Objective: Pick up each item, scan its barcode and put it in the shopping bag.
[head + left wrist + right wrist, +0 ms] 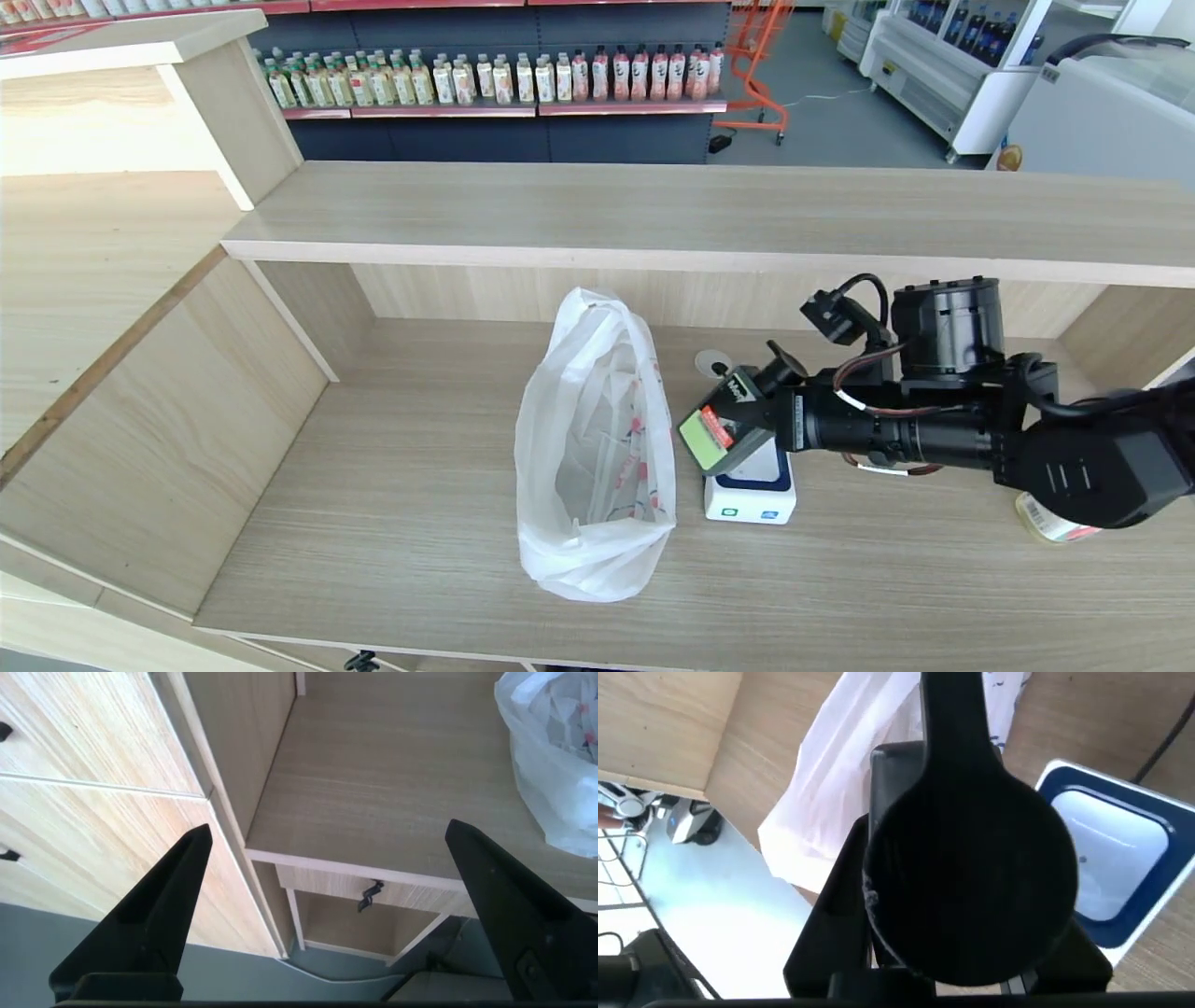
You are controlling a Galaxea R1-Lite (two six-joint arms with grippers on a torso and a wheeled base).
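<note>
While right hand (742, 411) grips item (709, 434) over scanner (752, 497) (scan step), next: shopping bag (597, 448) at its 9 o'clock.

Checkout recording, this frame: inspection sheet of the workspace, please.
Surface: wooden counter, recessed below a ledge.
Job's things: white shopping bag stands open; scanner to its right; green-labelled item held over the scanner; bottle partly hidden under the right arm.
Clutter: nothing seen.
Tools: right tool shut on the green-labelled item; left tool open, off the counter's front edge.
Cables: dark cable beside the scanner.
Surroundings: drink shelves, freezers.
</note>
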